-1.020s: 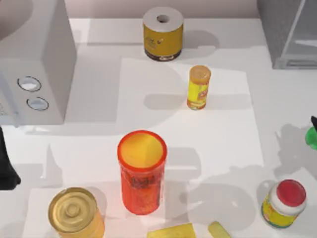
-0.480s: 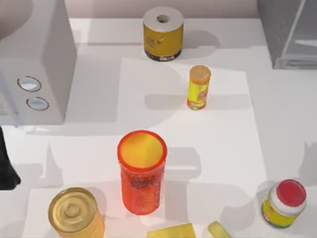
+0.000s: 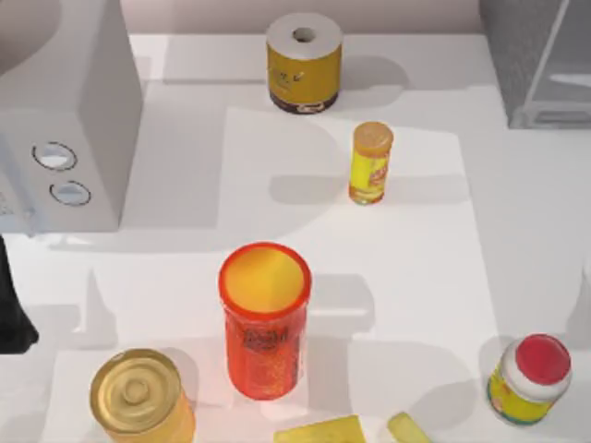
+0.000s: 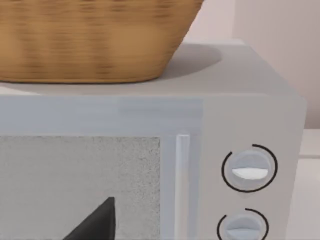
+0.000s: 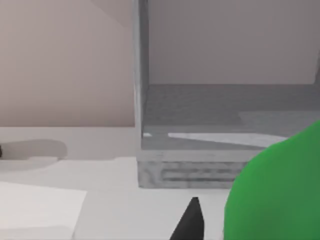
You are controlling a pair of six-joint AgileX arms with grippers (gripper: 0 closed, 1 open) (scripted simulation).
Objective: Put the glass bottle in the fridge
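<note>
Right wrist view: the bottle (image 5: 280,190) sits close by a right finger (image 5: 190,222) — grip state unclear — facing the fridge (image 5: 200,165) straight ahead, its interior open.

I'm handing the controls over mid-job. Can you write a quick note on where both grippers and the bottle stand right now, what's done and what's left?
Right gripper: a dark fingertip shows in the right wrist view beside the green bottle, which sits very close to the camera; a grip looks likely but cannot be confirmed.
Left arm: parked at the table's left edge, in front of the box with two dials.
Fridge: at the table's far right corner, open side facing the right wrist camera.
Done: bottle apparently off the table.
Left: carry it onto the fridge floor, release, withdraw.
</note>
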